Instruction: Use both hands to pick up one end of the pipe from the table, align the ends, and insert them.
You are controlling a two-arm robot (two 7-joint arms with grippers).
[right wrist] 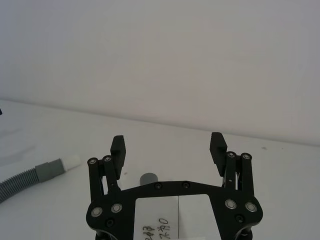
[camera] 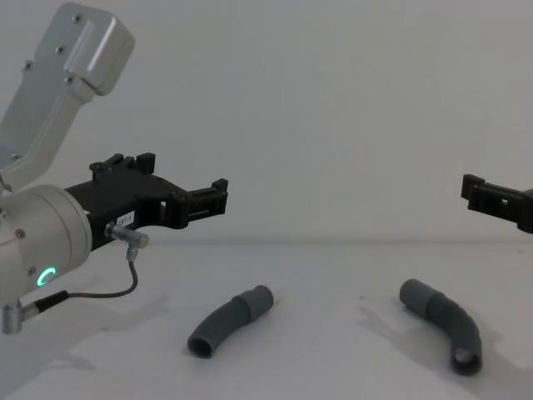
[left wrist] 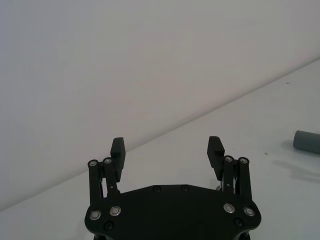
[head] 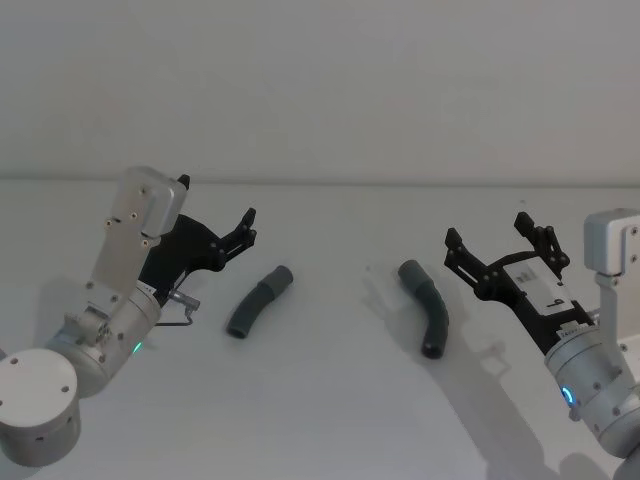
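Wide open and empty, left gripper and right gripper flank left pipe piece and right pipe piece (well apart, mid-frame) on the tabletop, seemingly poised for pickup.

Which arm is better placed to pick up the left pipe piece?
The left: the open left gripper hangs close to the left pipe piece, while the right gripper sits beyond the right pipe piece.

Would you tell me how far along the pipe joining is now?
Nothing is done yet: the left pipe piece and the right pipe piece lie apart on the table. Nothing is in hand; the left hand and right hand hover open above it. Remaining: grasp both, align and insert them.
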